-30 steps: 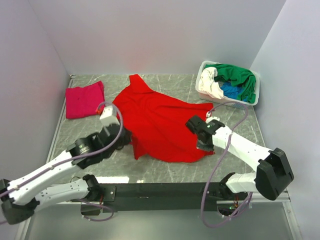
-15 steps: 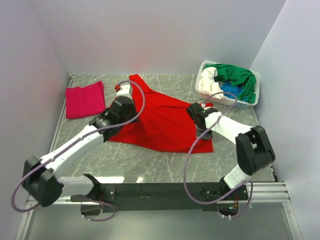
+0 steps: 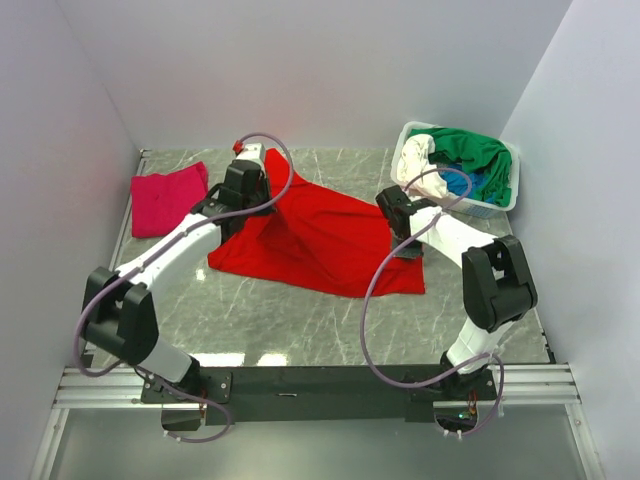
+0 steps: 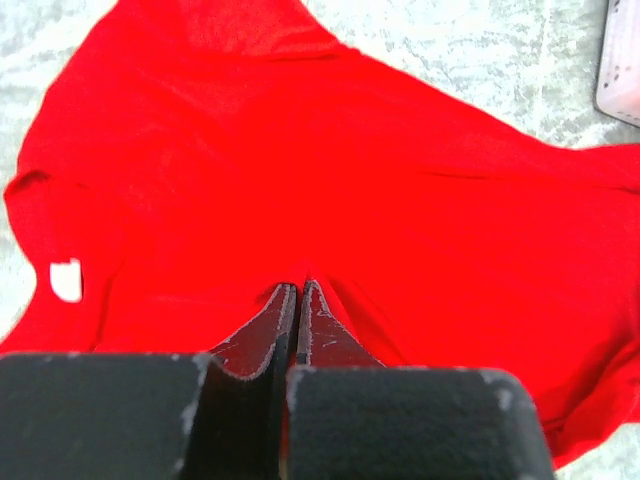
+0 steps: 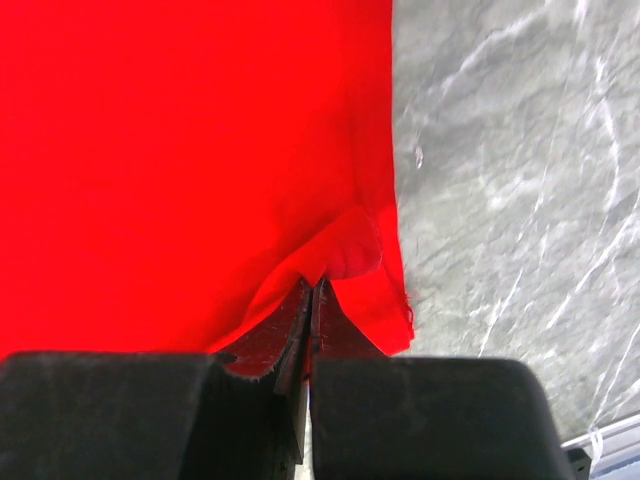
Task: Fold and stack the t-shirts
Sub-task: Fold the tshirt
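Observation:
The bright red t-shirt (image 3: 320,235) lies spread across the middle of the marble table, with its near part doubled over. My left gripper (image 3: 258,192) is at the shirt's left far side, shut on a pinch of red cloth (image 4: 298,288). The right gripper (image 3: 407,243) is at the shirt's right edge. It is shut on a fold of the red hem (image 5: 313,285), with bare marble just to its right. A folded magenta-pink t-shirt (image 3: 168,200) lies at the far left. Green (image 3: 472,150), white (image 3: 420,168) and blue (image 3: 462,183) t-shirts are heaped in the basket.
The white plastic basket (image 3: 505,200) stands at the far right corner; its corner shows in the left wrist view (image 4: 625,60). Walls close in the table at the back and on both sides. A white label (image 4: 65,280) shows on the red cloth.
Both arms have reached away from their bases toward the back of the table. They carried the near part of the red shirt with them, so the shirt now lies farther back and shorter.

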`<state>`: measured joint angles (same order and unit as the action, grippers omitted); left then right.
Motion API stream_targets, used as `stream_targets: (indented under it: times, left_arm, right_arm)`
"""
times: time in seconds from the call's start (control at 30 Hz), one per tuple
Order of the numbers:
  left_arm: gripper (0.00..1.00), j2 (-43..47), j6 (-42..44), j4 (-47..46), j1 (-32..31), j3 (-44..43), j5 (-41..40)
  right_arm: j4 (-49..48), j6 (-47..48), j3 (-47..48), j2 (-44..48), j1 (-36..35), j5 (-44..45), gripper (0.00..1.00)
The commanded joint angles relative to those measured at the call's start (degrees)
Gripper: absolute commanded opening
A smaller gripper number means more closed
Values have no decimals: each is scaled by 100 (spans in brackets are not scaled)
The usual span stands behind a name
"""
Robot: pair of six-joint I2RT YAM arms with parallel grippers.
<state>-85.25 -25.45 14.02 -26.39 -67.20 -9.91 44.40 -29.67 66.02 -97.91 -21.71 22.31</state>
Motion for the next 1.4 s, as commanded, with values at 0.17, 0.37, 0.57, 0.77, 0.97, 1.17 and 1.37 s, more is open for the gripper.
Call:
stream_targets:
  times: [0.17,0.37,0.57,0.77,0.97,1.17,1.37]
  left_arm:
    - [1,-535,208,-365,363,-522,385]
    - [1,-589,120,-444,538,-496,323]
    - [1,-642,58,-427,644,-627,367]
    - [1,-712,23,-277,670,-830,236]
    - [1,-694,-56,-207,802,-812,68]
    - [1,-686,-118,-128,916,-821,-63]
    - [1,-721,-135,-207,1022,-786,-11]
  right_arm:
    - [-20,286,525,-325,176,28,0]
    - [60,374,728,-571,247,63,0]
    - [121,392,790,-624,334,116,0]
    - [209,409,877,-589,379,186,0]
    - [236,427,965,-563,431,239,0]
    - [332,453,1211,-730,449,327,0]
    - [376,471,1378,-817,475,327,0]
